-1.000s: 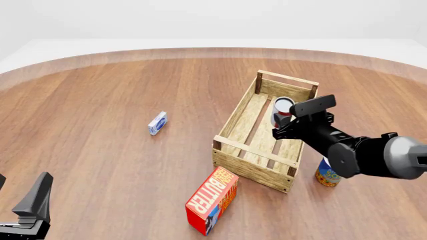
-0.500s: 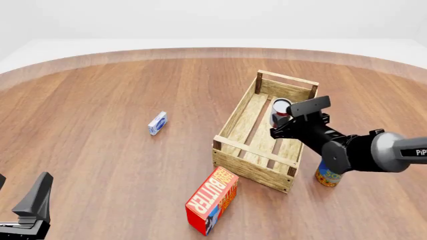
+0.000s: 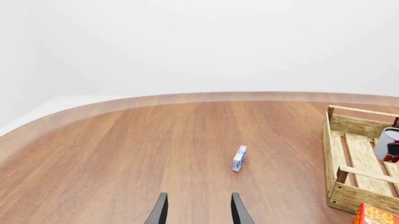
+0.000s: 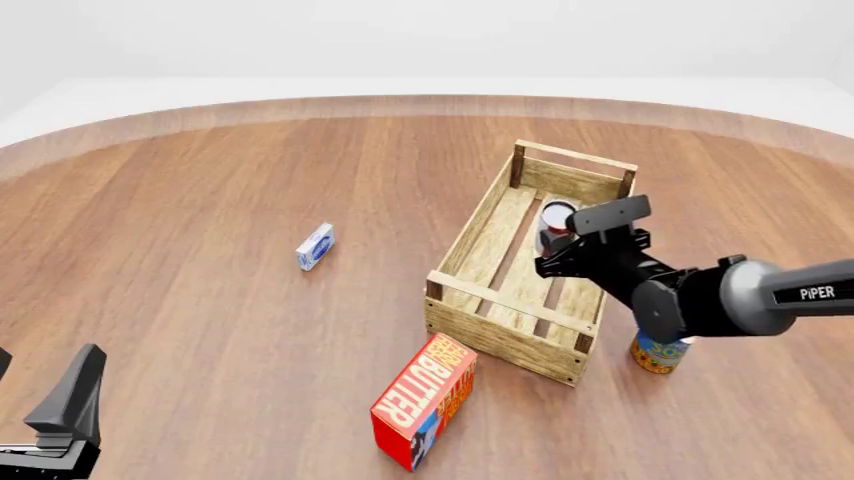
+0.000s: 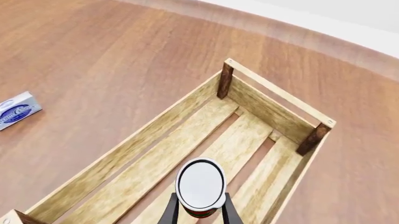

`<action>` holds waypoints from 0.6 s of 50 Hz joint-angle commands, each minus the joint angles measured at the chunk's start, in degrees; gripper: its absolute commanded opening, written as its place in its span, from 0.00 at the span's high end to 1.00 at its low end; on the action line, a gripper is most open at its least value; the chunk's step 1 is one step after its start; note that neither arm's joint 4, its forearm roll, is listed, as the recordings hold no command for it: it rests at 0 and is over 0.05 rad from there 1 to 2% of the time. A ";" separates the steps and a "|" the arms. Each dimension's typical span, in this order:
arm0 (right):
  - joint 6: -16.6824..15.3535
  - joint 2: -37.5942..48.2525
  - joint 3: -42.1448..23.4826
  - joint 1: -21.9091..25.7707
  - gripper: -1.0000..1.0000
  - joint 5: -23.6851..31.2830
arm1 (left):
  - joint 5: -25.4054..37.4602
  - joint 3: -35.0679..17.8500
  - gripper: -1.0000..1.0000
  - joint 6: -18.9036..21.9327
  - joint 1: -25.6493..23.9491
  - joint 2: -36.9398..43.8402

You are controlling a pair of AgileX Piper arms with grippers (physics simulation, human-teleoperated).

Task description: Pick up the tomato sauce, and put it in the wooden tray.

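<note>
The tomato sauce can [image 4: 554,220], silver-white top and red lower label, is held in my right gripper [image 4: 561,243] inside the wooden tray [image 4: 497,320], near its far end. In the right wrist view the fingers [image 5: 171,211] clamp the can [image 5: 200,184] above the tray's slats [image 5: 156,163]. I cannot tell whether the can touches the floor. My left gripper [image 4: 67,405] is open and empty at the near left corner; its view shows it [image 3: 198,212], the tray [image 3: 349,161] and the can [image 3: 386,142].
A red-orange butter box [image 4: 424,400] lies in front of the tray's near end. A blue-and-yellow can [image 4: 654,352] stands right of the tray, under my right arm. A small blue-and-white box [image 4: 315,246] lies on the wooden table to the left.
My right gripper has carried the can a little left and down, lower into the tray. The left arm has not moved.
</note>
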 commanded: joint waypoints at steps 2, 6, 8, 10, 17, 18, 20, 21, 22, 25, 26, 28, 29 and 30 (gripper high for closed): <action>0.97 1.83 -1.47 0.07 1.00 -0.71 | 0.00 0.00 0.00 0.00 0.00 0.00; 1.16 2.46 -1.86 0.19 1.00 -0.96 | 0.00 0.00 0.00 0.00 0.00 0.00; 1.21 2.84 -1.99 0.36 1.00 -1.11 | 0.00 0.00 0.00 0.00 0.00 0.00; 1.14 3.29 -2.17 0.37 1.00 -1.26 | 0.00 0.00 0.00 0.00 0.00 0.00; 0.95 4.09 -3.06 -0.27 1.00 -1.39 | 0.00 0.00 0.00 0.00 0.00 0.00; 0.96 4.22 -3.07 -0.18 1.00 -1.49 | 0.00 0.00 0.00 0.00 0.00 0.00; 1.07 4.64 -3.21 -0.14 1.00 -1.65 | 0.00 0.00 0.00 0.00 0.00 0.00; 1.24 4.74 -3.29 -0.10 1.00 -1.74 | 0.00 0.00 0.00 0.00 0.00 0.00; 1.22 4.98 -3.45 -0.08 1.00 -1.82 | 0.00 0.00 0.00 0.00 0.00 0.00; 1.22 5.32 -3.66 0.00 1.00 -1.86 | 0.00 0.00 0.00 0.00 0.00 0.00; 1.28 5.40 -3.74 -0.02 1.00 -1.93 | 0.00 0.00 0.00 0.00 0.00 0.00; 1.16 5.67 -3.92 -0.05 1.00 -1.92 | 0.00 0.00 0.00 0.00 0.00 0.00; 1.15 5.86 -4.04 -0.12 1.00 -1.92 | 0.00 0.00 0.00 0.00 0.00 0.00; 1.13 6.01 -4.14 -0.11 1.00 -1.87 | 0.00 0.00 0.00 0.00 0.00 0.00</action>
